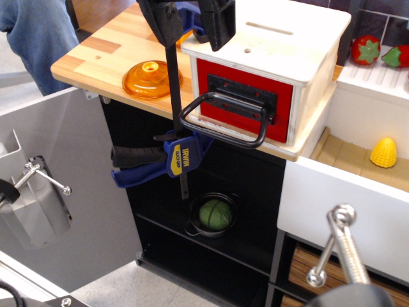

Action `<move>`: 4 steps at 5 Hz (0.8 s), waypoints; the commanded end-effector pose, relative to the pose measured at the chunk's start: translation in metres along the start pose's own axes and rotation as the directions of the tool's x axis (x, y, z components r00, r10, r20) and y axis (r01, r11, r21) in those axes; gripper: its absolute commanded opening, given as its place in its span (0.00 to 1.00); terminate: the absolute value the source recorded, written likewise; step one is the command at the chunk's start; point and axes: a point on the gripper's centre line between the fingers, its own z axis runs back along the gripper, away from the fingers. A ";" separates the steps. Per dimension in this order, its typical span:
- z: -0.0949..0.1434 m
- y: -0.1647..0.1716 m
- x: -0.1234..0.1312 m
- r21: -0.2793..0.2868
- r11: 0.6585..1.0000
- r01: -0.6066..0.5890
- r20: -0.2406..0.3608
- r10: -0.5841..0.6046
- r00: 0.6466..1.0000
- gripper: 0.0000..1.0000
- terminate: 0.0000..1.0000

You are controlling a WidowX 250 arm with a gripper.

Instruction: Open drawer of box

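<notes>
The box (281, 48) is a pale wooden cube with a white top, a slot and a small round hole, and it stands on the wooden counter (108, 51). Its drawer (281, 96) has a red front and sits flush in the box. A black plate holds the large black loop handle (220, 128), which hangs forward over the counter edge. My gripper (190, 22) is at the top of the view, above and just left of the box's front corner. Its two black fingers (218, 22) stand apart, with nothing held between them. It is above the handle and not touching it.
A blue bar clamp (174, 160) grips the counter edge just left of the handle. An orange lid (152, 78) lies on the counter. Below are a pot with a green cabbage (216, 214), a white cabinet drawer and a yellow corn (383, 153). A person (35, 32) stands at the far left.
</notes>
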 end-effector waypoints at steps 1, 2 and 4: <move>0.000 0.000 0.000 0.000 1.000 0.000 0.000 0.000 1.000 1.00 0.00; -0.026 -0.004 0.004 -0.005 1.000 -0.027 0.039 0.027 0.999 1.00 0.00; -0.053 -0.002 0.019 0.009 1.000 -0.024 0.128 0.022 0.991 1.00 0.00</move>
